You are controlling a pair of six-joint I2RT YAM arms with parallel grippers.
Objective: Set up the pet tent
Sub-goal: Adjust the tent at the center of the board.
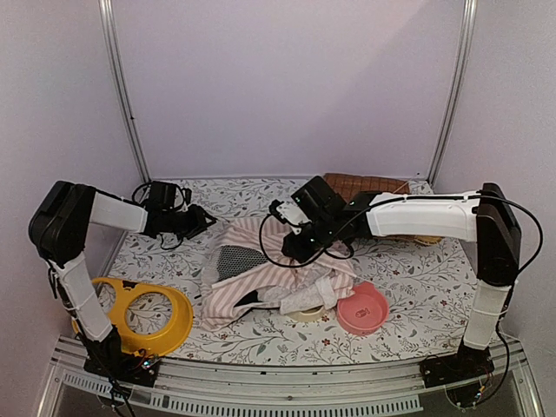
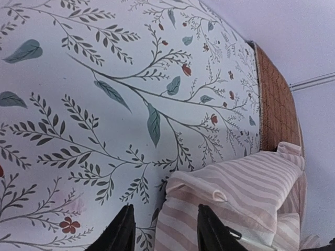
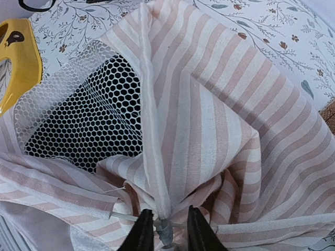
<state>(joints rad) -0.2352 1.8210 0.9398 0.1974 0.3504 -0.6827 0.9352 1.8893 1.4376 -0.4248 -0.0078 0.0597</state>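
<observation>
The pet tent [image 1: 278, 271], pink-and-white striped with a white mesh panel [image 3: 78, 112], lies crumpled in the middle of the table. My right gripper [image 1: 300, 248] hovers over its raised peak. In the right wrist view the gripper [image 3: 170, 234] is open a little, with the grey pole tip [image 3: 166, 235] and gathered fabric between the fingers and a gap beside the tip. My left gripper [image 1: 204, 222] is at the tent's far left corner. In the left wrist view it [image 2: 165, 231] stands open above the table, and the striped corner [image 2: 235, 183] reaches under its right finger.
A brown quilted mat [image 1: 365, 184] lies at the back right, also seen as a mat edge [image 2: 275, 104]. A yellow ring-shaped bowl holder [image 1: 143, 317] sits front left, a pink bowl [image 1: 362, 308] front right, and a cream ring [image 1: 306, 314] beside it.
</observation>
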